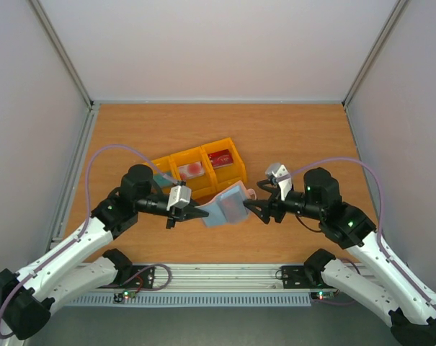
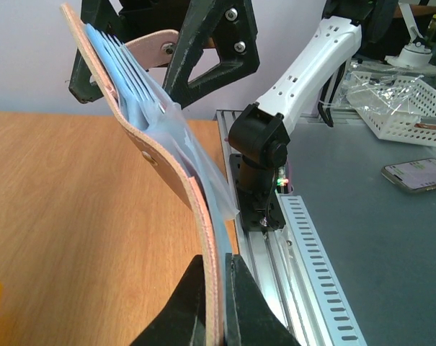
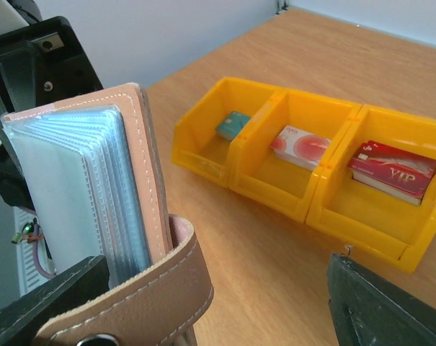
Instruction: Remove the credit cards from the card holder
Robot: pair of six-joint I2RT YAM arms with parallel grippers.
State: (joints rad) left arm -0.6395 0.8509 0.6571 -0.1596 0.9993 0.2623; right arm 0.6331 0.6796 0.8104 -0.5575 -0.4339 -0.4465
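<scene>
The card holder [image 1: 228, 205] hangs above the table between both arms, taupe outside with pale blue sleeves [image 3: 95, 187] fanned open. My left gripper [image 2: 218, 303] is shut on the edge of its cover [image 2: 167, 166]. My right gripper [image 3: 210, 310] stands open at the holder's other end, and the snap strap [image 3: 131, 303] lies beside its left finger. The credit cards lie in the yellow tray, one stack per compartment: a teal one [image 3: 233, 125], a whitish-pink one [image 3: 300, 146] and a dark red one [image 3: 392, 171].
The yellow three-compartment tray [image 3: 304, 209] sits on the wooden table just behind the holder [image 1: 203, 190]. White walls close in the table at the back and sides. An aluminium rail [image 2: 304, 259] runs along the near edge by the arm bases.
</scene>
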